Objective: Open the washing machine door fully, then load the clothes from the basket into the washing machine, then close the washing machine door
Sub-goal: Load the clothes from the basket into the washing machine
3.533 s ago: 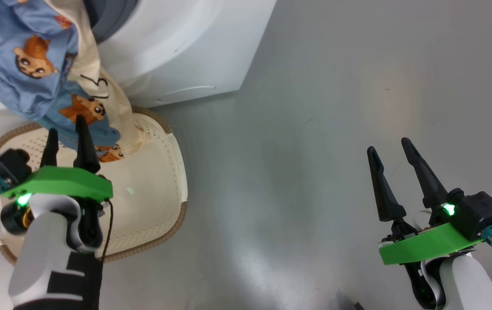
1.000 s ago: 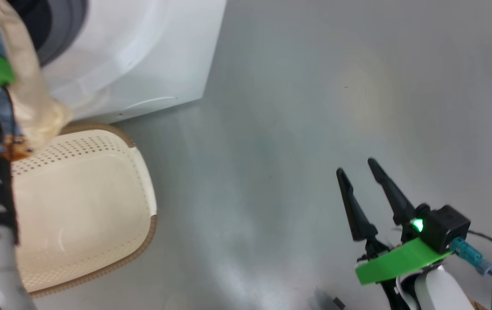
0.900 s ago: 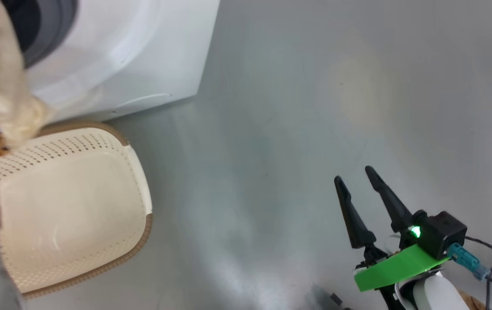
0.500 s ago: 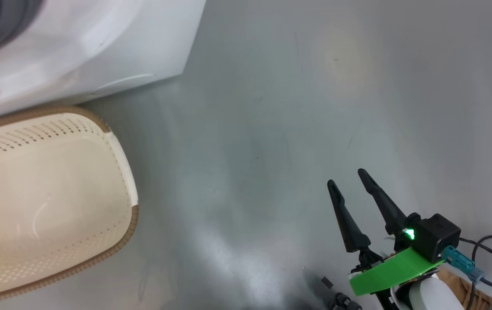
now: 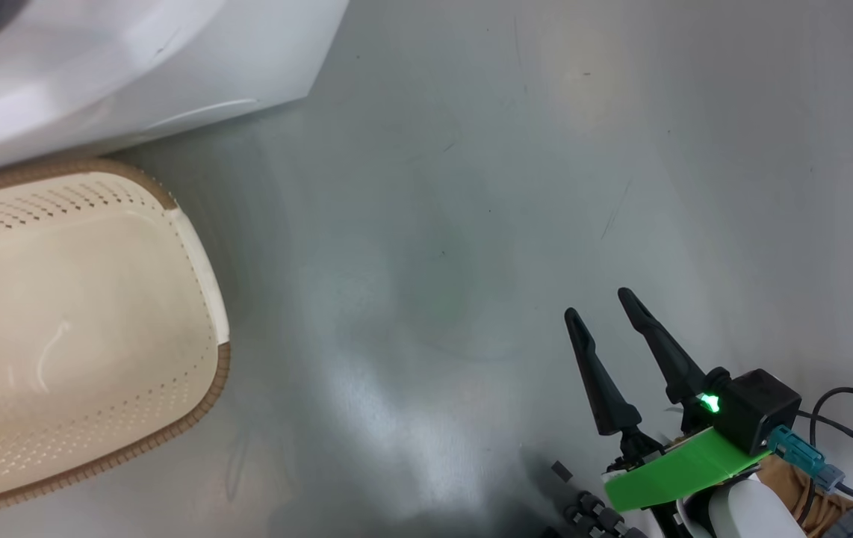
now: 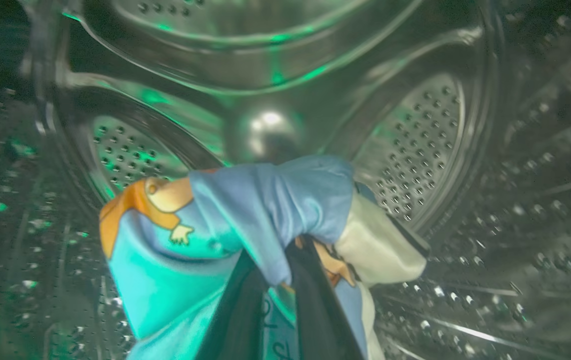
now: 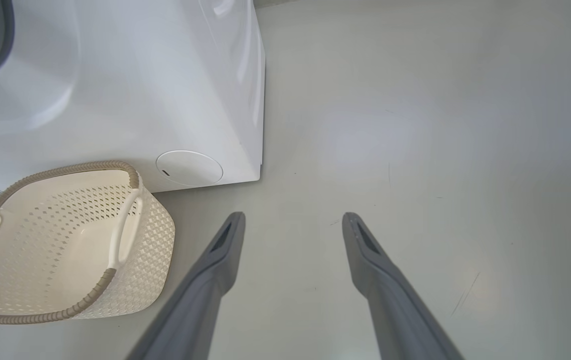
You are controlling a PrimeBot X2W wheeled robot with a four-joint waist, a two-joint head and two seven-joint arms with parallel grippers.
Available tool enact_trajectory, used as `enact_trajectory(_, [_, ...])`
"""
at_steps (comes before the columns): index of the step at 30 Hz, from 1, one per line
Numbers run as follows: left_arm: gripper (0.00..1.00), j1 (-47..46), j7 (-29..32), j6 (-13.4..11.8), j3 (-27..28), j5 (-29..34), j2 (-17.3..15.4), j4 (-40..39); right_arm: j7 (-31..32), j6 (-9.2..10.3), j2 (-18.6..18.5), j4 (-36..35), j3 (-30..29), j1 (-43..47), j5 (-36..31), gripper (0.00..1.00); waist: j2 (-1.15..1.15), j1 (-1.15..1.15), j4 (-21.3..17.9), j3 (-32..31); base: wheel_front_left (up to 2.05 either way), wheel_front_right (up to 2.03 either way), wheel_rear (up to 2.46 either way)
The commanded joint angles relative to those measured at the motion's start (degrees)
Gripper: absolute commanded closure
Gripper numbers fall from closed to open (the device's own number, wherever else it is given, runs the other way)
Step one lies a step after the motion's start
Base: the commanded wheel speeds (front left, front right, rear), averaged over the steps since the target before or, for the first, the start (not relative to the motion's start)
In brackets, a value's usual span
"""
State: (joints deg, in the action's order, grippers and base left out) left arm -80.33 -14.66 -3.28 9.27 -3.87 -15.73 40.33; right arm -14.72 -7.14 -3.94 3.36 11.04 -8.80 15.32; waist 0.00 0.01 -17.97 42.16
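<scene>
Gripping the light blue fabric clothes (image 6: 245, 220), printed with orange-brown cartoon figures and bunched with a cream-white cloth piece, the left gripper (image 6: 276, 280) has its two dark fingers (image 6: 238, 310) pinched narrow on the bundle. It holds the bundle up inside the perforated steel drum (image 6: 415, 150), above the drum wall and not resting on it. So the door must already be open (an inference from the arm reaching inside), and the loading step looks close to its end. What seems left is to let go of this bundle, bring the arm out and close the door.

The small rectangular cream plastic basket (image 5: 221, 366) with its brown woven-look rim sits on the floor just beside the big white boxy washing machine (image 5: 135, 67). Its inside shows bare perforated plastic in both the head view and the right wrist view (image 7: 130, 200).

Counted: one bundle of clothes (how many separate pieces it holds I cannot tell), one basket, one washing machine with one round white lower cap (image 7: 189, 168), and two grippers.

The right gripper (image 5: 597, 303) hovers over the glossy grey floor (image 5: 471, 187), well apart from the basket, with its fingers spread wide and holding nothing.
</scene>
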Motion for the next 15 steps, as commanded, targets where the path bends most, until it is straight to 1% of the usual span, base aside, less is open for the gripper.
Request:
enact_trajectory(1, [1.00,0.1,-0.3,-0.7,0.6,0.0,-2.0,-3.7,-0.3,-0.35,-0.6,-1.2,1.1,1.3,0.8,0.00,0.00,-0.01,0.1,0.5,0.00,0.00,0.00])
enact_trajectory(4, [1.00,1.1,-0.3,-1.8,1.3,0.2,-1.2,-6.3,-0.3,-0.35,-0.5,-1.2,0.9,1.0,0.7,0.00,0.00,-0.01,0.3,0.9,0.00,0.00,0.00])
enact_trajectory(10, [1.00,2.4,-0.3,-1.4,0.5,0.8,-0.6,0.2,-0.3,-0.35,-0.2,-0.9,1.2,1.0,0.6,0.00,0.00,-0.01,0.7,0.5,0.00,0.00,0.00])
enact_trajectory(14, [1.00,1.7,-0.3,-1.9,0.0,1.3,-0.6,2.6,-0.3,-0.35,-0.2,-0.8,1.2,0.7,0.6,0.00,0.00,-0.01,1.0,0.4,0.00,0.00,0.00])
enact_trajectory(15, [0.83,1.6,-0.3,-2.1,0.0,1.4,-0.6,2.8,-0.3,-0.35,-0.2,-0.7,1.2,0.7,0.6,0.00,0.00,-0.01,1.1,0.3,0.00,0.00,0.00])
